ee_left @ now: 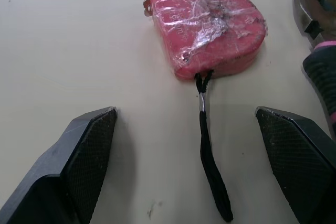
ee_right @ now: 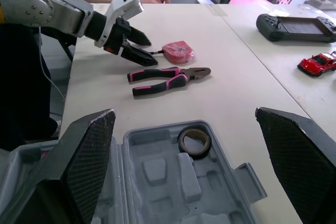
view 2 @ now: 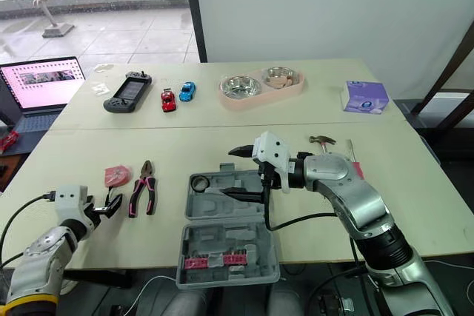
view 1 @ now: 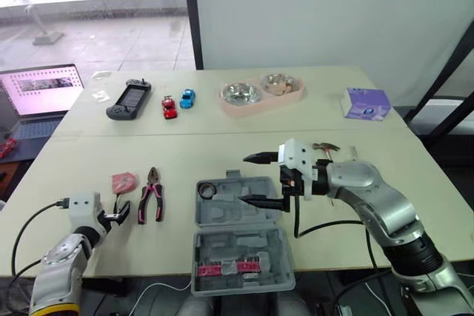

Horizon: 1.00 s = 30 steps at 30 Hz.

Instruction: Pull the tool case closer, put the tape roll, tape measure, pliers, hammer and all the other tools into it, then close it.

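1. Right now our left jaws are released, with the fingers (ee_left: 79,161) spread wide and low over the desk (view 1: 215,149).
2. The tape measure (ee_left: 210,24) lies on the desk just ahead of them, ungrasped. Its black strap (ee_left: 210,166) trails back into the gap between the fingers.
3. The pliers (view 1: 152,196) lie flat beside the tape measure, just ahead of the left jaws on the side toward our right jaws.
4. Our right jaws are released too, fingers (view 1: 259,158) wide apart and grasping nothing, over the far half of the open tool case (view 1: 237,249).
5. The tape roll (ee_right: 194,141) sits in a recess of the case, ahead of the right jaws.
6. The hammer (view 1: 324,147) lies on the desk behind the right jaws, outside the case.
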Each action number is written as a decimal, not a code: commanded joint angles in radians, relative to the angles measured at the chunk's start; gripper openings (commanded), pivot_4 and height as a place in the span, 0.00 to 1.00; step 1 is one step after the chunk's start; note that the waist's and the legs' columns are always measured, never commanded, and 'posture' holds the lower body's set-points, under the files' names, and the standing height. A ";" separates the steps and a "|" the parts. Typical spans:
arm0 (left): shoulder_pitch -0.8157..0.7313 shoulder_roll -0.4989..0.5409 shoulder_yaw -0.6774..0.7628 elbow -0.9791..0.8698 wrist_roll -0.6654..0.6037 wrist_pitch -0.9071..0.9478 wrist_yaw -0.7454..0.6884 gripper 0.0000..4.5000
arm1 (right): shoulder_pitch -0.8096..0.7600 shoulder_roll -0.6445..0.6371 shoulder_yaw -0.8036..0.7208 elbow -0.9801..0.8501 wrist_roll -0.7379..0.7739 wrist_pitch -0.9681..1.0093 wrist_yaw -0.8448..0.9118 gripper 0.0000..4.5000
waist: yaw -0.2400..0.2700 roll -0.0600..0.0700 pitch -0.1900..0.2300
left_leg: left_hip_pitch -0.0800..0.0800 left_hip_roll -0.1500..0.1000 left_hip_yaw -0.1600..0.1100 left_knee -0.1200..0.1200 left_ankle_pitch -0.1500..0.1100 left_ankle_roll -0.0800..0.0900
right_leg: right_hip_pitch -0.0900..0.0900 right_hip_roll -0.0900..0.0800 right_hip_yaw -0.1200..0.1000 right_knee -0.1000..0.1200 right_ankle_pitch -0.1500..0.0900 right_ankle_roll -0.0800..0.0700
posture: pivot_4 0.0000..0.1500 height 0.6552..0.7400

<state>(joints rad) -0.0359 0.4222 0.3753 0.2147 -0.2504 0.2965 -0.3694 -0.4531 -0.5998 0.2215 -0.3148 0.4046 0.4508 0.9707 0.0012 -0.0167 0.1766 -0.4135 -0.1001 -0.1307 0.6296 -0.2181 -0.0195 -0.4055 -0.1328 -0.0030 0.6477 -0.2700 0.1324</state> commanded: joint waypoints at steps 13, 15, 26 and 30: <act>-0.027 -0.037 -0.056 0.062 0.009 -0.013 -0.013 0.00 | -0.005 -0.003 -0.032 -0.053 0.007 0.029 -0.019 1.00 | 0.012 0.002 -0.001 | 0.000 -0.001 0.000 0.000 0.000 0.000 | 0.000 -0.001 0.000 0.000 0.000 0.000 | 1.00 0.80; -0.037 -0.034 -0.051 0.076 0.008 -0.015 -0.013 0.00 | -0.002 -0.007 -0.033 -0.055 0.004 0.032 -0.021 1.00 | 0.012 0.002 -0.001 | 0.000 -0.001 0.000 0.000 0.000 0.000 | 0.000 -0.001 0.000 0.000 0.000 0.000 | 1.00 0.80; 0.020 -0.035 -0.042 0.001 0.000 -0.009 -0.016 0.00 | 0.025 -0.025 -0.034 -0.060 -0.012 0.033 -0.027 1.00 | 0.010 0.003 -0.002 | 0.000 -0.002 0.000 0.000 0.000 0.000 | 0.000 -0.001 0.000 -0.001 0.000 0.000 | 1.00 0.80; 0.144 -0.047 -0.021 -0.136 -0.033 -0.003 -0.032 0.00 | 0.040 -0.034 -0.035 -0.066 -0.017 0.033 -0.025 1.00 | 0.005 0.003 -0.002 | 0.000 -0.001 0.000 -0.001 0.000 0.000 | 0.001 -0.001 0.000 -0.001 0.000 0.000 | 1.00 0.80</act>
<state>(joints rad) 0.0612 0.3819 0.3586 0.1197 -0.2656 0.2785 -0.3823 -0.4109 -0.6214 0.2185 -0.3422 0.3860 0.4938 0.9484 0.0060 -0.0139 0.1747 -0.4135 -0.1011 -0.1308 0.6282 -0.2185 -0.0191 -0.4049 -0.1338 -0.0023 0.6466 -0.2702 0.1323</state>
